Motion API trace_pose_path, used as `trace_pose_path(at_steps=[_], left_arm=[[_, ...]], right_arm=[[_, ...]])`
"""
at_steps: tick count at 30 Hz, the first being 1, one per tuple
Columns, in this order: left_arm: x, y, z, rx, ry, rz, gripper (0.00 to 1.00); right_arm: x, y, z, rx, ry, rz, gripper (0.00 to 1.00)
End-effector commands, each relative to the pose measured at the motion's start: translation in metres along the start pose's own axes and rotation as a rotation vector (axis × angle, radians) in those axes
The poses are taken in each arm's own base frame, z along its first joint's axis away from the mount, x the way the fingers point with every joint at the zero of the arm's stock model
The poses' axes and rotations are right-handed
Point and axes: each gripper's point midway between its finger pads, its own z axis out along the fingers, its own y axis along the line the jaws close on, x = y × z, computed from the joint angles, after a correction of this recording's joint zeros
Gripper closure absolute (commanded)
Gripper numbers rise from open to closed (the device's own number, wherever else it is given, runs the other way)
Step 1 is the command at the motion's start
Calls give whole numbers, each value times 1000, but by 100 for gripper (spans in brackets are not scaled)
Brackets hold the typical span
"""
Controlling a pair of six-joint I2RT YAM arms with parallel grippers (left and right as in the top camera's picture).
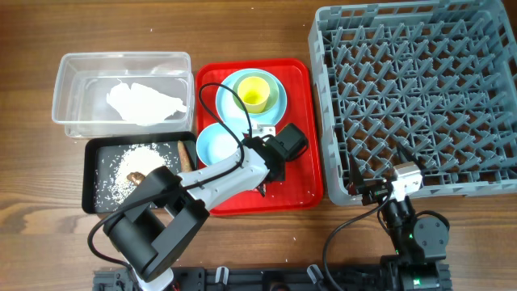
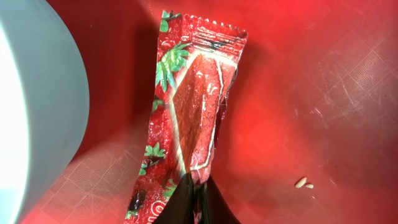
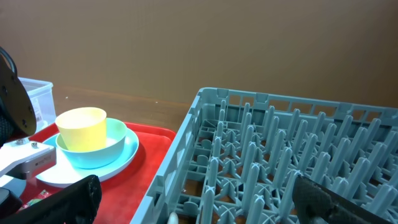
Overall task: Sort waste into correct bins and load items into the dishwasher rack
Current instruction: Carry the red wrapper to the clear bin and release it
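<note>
The left gripper (image 2: 196, 198) is pinched shut on the near end of the red wrapper (image 2: 198, 99). The wrapper stretches ahead of its fingertips over the red tray (image 2: 323, 81), with the small blue bowl (image 2: 34, 106) beside it. The right gripper (image 3: 196, 186) stands wide open and holds nothing, with the grey rack (image 3: 261, 155) just ahead of it.

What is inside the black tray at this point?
In the black tray: scattered white crumbs, a brown lump and a brown stick by its right wall. The left arm covers its near right corner.
</note>
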Motion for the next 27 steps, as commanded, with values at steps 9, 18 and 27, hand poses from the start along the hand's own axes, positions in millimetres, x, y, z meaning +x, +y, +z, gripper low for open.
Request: trace_pose_path(at_steps=[9,18,27], left_arm=[[-40,-9,-86,174,-181,-55,96],[-99,54,-172,262,-428,-273,96],[-157,165,-172,153,-555,-586,96]], right_arm=[[-1,1,0,-4,-6,11,0],[-1,1,0,-4,-6,11,0],[-1,1,0,-4,-6,11,0]])
